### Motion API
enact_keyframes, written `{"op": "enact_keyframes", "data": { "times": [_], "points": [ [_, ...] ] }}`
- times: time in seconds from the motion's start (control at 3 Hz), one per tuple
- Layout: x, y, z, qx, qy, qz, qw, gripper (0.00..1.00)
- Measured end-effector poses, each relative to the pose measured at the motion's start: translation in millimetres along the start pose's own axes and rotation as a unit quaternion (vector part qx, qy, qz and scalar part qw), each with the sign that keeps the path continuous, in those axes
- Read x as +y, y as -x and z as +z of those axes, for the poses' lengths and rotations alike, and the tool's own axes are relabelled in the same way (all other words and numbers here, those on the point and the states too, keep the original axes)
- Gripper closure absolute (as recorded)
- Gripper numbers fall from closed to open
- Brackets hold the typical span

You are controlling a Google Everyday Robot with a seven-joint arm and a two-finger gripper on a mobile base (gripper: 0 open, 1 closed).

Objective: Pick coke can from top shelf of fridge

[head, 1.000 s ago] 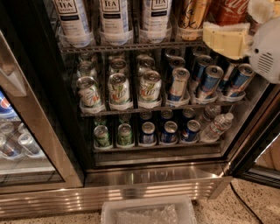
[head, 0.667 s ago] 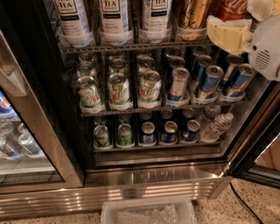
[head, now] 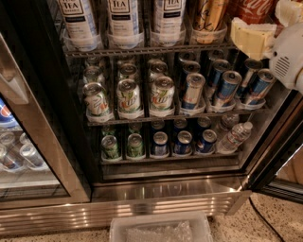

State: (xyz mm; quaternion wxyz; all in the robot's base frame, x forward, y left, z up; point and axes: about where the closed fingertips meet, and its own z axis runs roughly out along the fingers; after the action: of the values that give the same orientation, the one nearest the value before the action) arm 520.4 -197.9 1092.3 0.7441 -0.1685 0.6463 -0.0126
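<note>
Along the top shelf (head: 142, 50) of the fridge (head: 165, 194), past tea bottles (head: 123, 19) and a gold can (head: 208, 14), the coke can (head: 250, 8) stands far right. Our hand (head: 253, 38) has edged sideways just below it, nearing the grasp; its width we cannot tell.

the gripper (head: 253, 38) sits at the upper right of the view. far below it, a speckled beige floor (head: 246, 227) carries a thin black cable (head: 258, 213). down and to its left stands a clear plastic bin (head: 161, 230). well to its left, a metal-framed glass door (head: 52, 151) shows a brightly lit interior.
</note>
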Motion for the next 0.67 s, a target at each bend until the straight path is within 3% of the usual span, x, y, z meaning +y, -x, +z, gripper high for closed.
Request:
{"op": "enact_keyframes", "data": {
  "times": [0.67],
  "points": [
    [11.1, -1.4, 15.0, -0.021, 0.010, 0.005, 0.9997, 0.42]
  ]
}}
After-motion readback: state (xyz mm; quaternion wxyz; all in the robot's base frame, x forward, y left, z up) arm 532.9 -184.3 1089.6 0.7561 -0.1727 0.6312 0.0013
